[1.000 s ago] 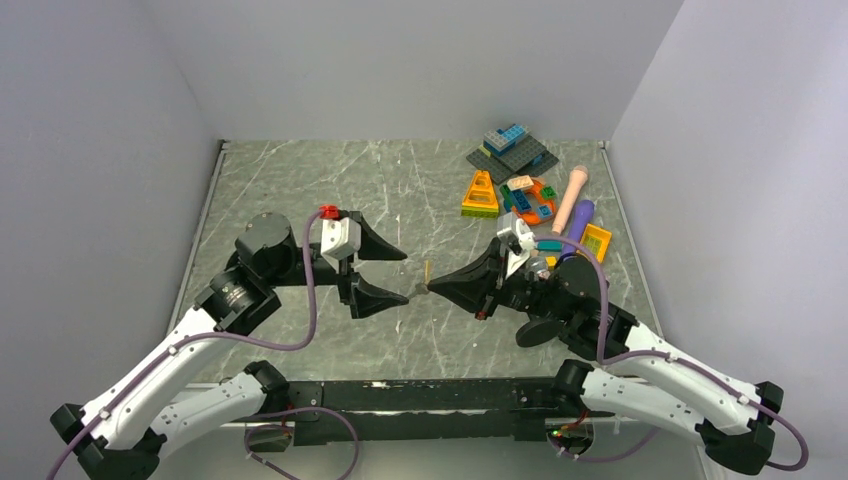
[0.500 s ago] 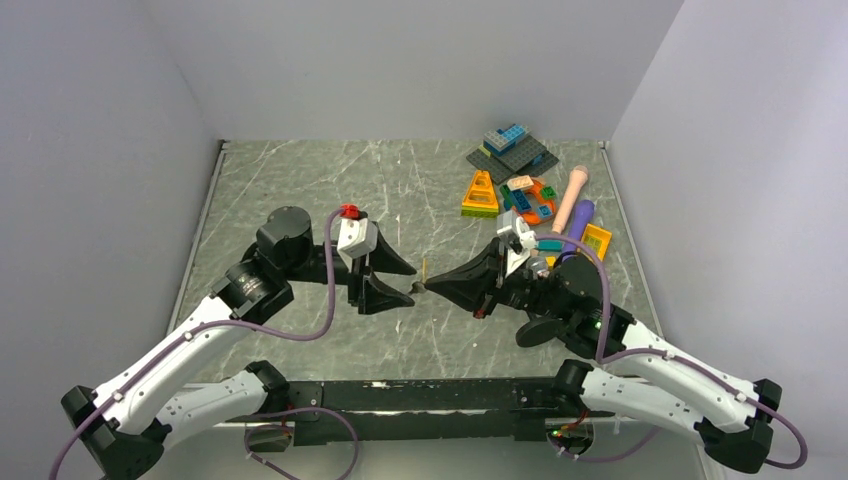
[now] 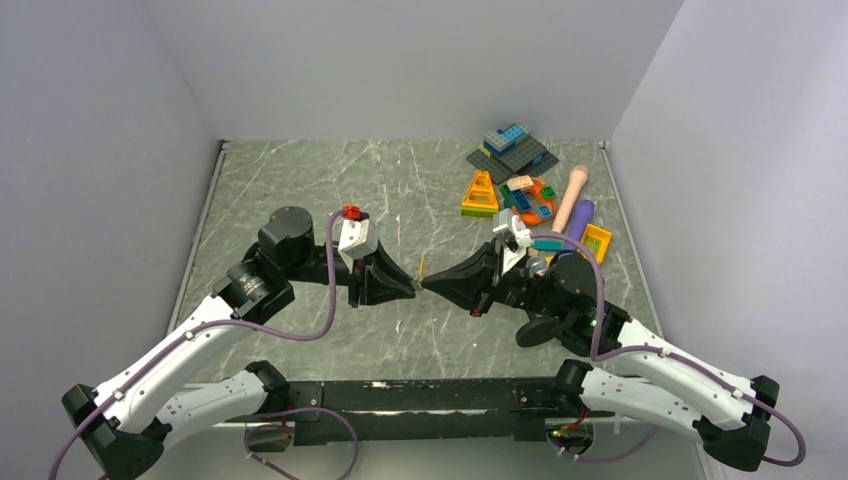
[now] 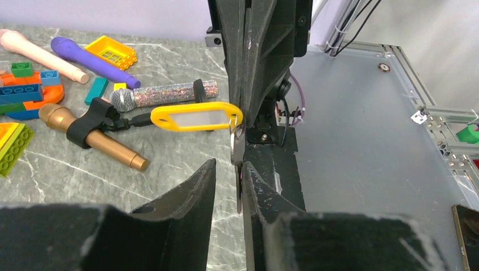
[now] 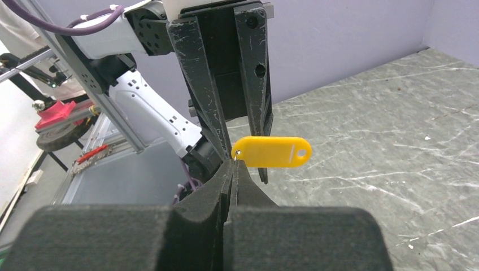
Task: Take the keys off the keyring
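Over the middle of the surface (image 3: pixel 300 190), the left claw (image 4: pixel 229 164) stands slightly open, and the key (image 4: pixel 238 151) hangs in its narrow gap. Facing it, the right claw (image 5: pixel 233 164) is pinched shut on the keyring (image 4: pixel 239 133); a yellow tag (image 4: pixel 195 117) sticks out beyond. Farther off, toy bricks (image 3: pixel 512 150) lie at the right.
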Controlling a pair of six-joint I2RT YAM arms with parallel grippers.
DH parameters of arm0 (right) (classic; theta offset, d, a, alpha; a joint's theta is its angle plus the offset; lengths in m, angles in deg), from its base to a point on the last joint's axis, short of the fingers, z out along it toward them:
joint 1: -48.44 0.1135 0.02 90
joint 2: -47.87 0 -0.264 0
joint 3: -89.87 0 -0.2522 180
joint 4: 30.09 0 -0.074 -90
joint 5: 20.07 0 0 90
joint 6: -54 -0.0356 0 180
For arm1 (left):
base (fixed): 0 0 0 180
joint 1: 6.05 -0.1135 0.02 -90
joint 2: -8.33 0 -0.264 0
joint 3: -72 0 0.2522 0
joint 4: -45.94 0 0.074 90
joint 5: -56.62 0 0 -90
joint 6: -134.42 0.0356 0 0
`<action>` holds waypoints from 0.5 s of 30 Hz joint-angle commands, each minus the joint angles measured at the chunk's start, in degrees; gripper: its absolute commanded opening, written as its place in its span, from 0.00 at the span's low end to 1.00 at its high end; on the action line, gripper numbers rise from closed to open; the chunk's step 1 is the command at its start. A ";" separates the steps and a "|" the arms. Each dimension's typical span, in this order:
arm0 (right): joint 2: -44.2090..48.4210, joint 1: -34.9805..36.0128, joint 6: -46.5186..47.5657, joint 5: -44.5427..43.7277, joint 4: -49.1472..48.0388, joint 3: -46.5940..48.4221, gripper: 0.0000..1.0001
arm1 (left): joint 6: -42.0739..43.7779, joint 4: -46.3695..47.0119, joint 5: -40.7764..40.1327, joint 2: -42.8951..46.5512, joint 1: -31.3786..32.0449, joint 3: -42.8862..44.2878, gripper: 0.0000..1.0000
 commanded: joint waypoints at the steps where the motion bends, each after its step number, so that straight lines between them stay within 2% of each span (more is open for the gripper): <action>1: -0.51 0.34 -0.54 1.22 -3.54 1.46 0.00 | -0.12 0.96 0.58 -0.31 0.37 1.92 0.30; 3: -0.52 0.33 -0.53 1.03 -3.61 1.24 0.00 | -0.12 1.08 0.71 -0.29 0.33 1.86 0.35; 5: -0.61 0.36 -0.69 1.07 -3.80 1.03 0.00 | -0.11 1.14 0.72 -0.28 0.33 1.89 0.36; 6: -0.65 0.35 -0.76 1.14 -3.83 1.01 0.00 | -0.16 1.16 0.80 -0.21 0.32 1.88 0.33; 9: -0.56 0.33 -0.67 1.06 -3.55 1.07 0.00 | -0.05 0.79 0.46 -0.20 0.36 2.09 0.12; 11: -0.53 0.38 -0.50 0.95 -2.95 1.18 0.00 | 0.06 0.62 0.24 -0.16 0.33 2.10 0.03; 15: -0.65 0.35 -0.04 0.37 -0.80 1.23 0.00 | 0.33 0.25 -0.49 0.00 0.44 2.17 0.00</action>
